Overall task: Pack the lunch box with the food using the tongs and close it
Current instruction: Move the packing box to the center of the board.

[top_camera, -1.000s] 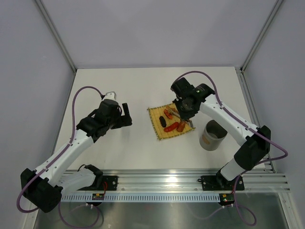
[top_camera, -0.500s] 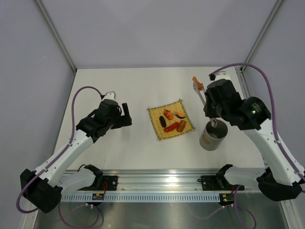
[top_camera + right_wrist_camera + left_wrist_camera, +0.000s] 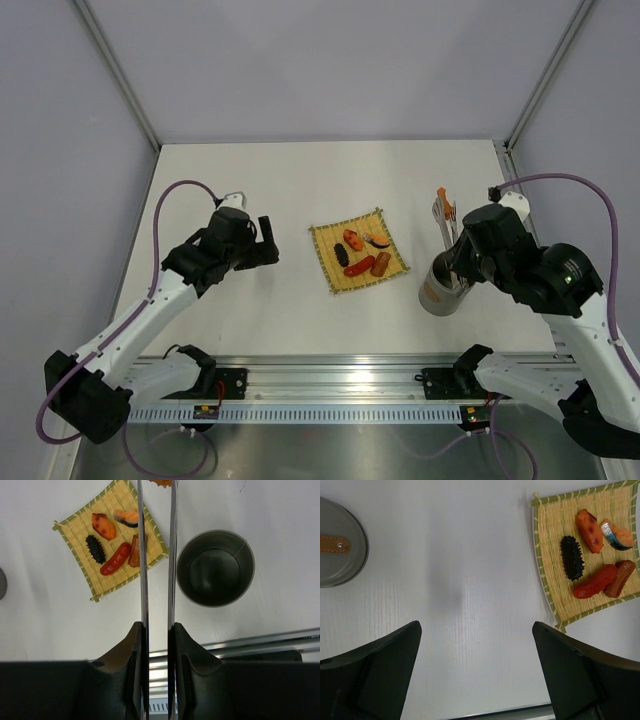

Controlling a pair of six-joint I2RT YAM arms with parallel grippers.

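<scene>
Right end effector (image 3: 156, 630) clamping tongs (image 3: 141, 555), left end effector (image 3: 476, 627) spread wide, lunch box (image 3: 215, 570) upright

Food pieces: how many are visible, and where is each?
6. Five lie on the mat: an orange piece, a salmon-coloured piece, a black piece, a red piece and a brown piece. The sixth piece, orange, sits between the tips of the tongs. None shows inside the lunch box.

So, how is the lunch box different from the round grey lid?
The lunch box is a deep, open cylinder standing upright; the lid is a shallow disc lying flat. The lunch box stands to the right of the mat, while the lid lies to its left. The lid carries a brown tab; the lunch box shows none. Both are round and grey.
</scene>
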